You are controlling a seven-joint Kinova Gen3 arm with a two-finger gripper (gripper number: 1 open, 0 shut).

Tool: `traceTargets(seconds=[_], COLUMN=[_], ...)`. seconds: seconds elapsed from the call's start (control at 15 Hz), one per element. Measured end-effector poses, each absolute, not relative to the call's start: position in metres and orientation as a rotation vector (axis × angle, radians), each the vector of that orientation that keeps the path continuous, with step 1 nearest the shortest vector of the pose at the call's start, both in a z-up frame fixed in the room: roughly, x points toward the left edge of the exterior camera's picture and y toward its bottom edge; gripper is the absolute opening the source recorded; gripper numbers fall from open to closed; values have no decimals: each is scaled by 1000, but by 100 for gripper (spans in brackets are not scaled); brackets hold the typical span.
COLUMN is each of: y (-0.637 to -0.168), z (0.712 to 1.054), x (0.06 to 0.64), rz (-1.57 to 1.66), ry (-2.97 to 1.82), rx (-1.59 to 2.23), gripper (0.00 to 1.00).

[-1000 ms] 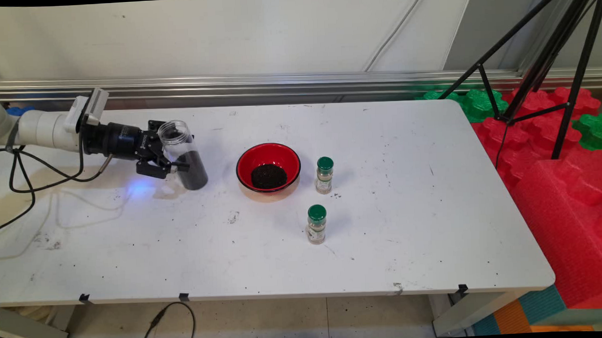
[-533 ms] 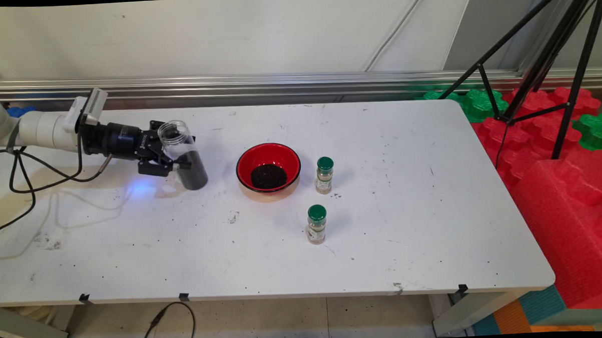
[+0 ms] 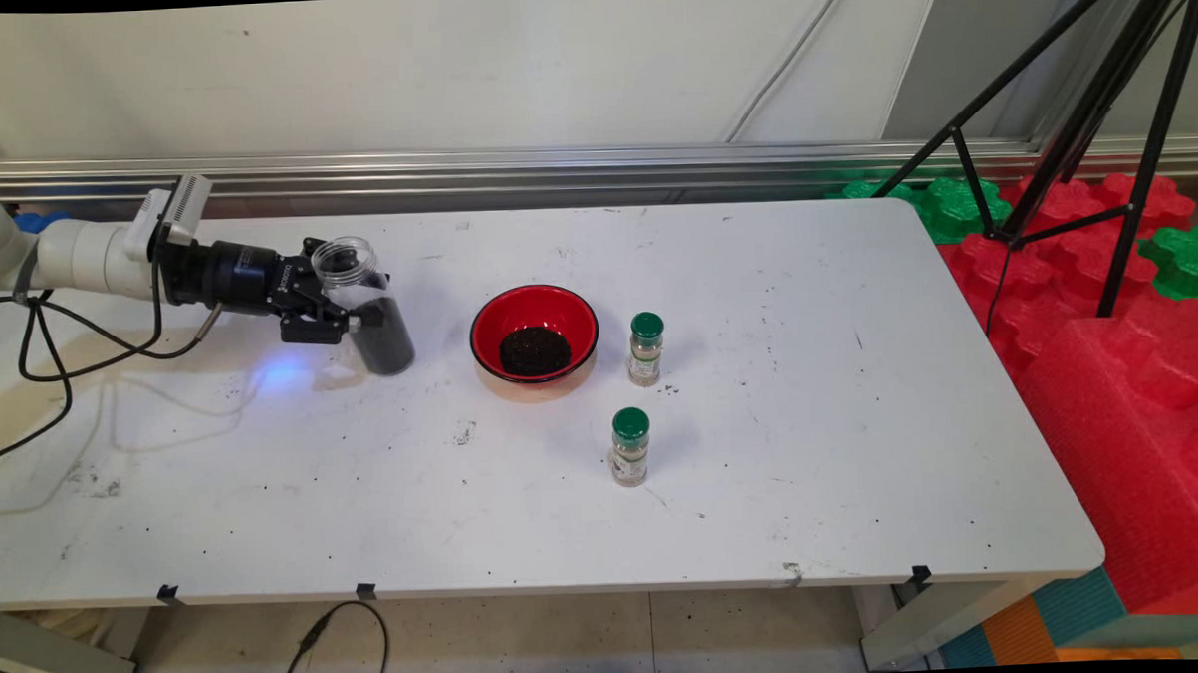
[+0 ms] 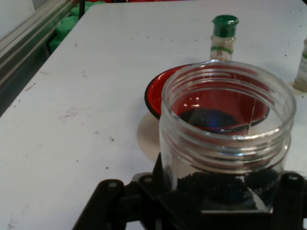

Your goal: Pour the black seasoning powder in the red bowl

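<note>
A clear open-topped jar [image 3: 364,307] partly filled with dark grains stands on the left part of the white table [image 3: 813,468]. My gripper [image 3: 351,310] is shut on the jar at mid-height, reaching in from the left. In the hand view the jar [image 4: 228,134] fills the foreground between the black fingers [image 4: 290,184]. Right of the jar sits a red bowl [image 3: 534,332] with a heap of the same dark grains; the hand view shows the bowl [image 4: 158,93] just behind the jar.
Two small spice bottles with green caps stand right of the bowl, one [image 3: 645,348] beside it and one [image 3: 630,445] nearer the front. A black tripod [image 3: 1079,111] and red and green foam blocks [image 3: 1118,358] lie off the table's right end.
The gripper has closed on the jar; the gripper and jar are in nearly the same place as before. Bowl and bottles have not moved.
</note>
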State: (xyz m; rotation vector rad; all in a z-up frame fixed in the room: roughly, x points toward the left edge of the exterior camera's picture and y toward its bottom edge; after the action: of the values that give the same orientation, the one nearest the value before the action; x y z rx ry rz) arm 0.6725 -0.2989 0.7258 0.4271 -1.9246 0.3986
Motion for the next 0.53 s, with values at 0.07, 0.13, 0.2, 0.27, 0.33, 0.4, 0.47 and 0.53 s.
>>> traceTargets(seconds=[0.07,0.13,0.2,0.27,0.33,0.4,0.47,0.53], y=[-299,-300,-300,-301,-301,-302,-303,-305], z=[727,728,730,731,734,736,739,742], x=[672,672,672,671,671,670,669,668], rz=[401,404,406,409,414,420,426,432], ry=[-1921,-1918,-1916,-1913,-1910,-1906,-1903,-1899], rx=[429,432,432,433,434,435,436,436], gripper=[0,0,0,0,0,0,0,0])
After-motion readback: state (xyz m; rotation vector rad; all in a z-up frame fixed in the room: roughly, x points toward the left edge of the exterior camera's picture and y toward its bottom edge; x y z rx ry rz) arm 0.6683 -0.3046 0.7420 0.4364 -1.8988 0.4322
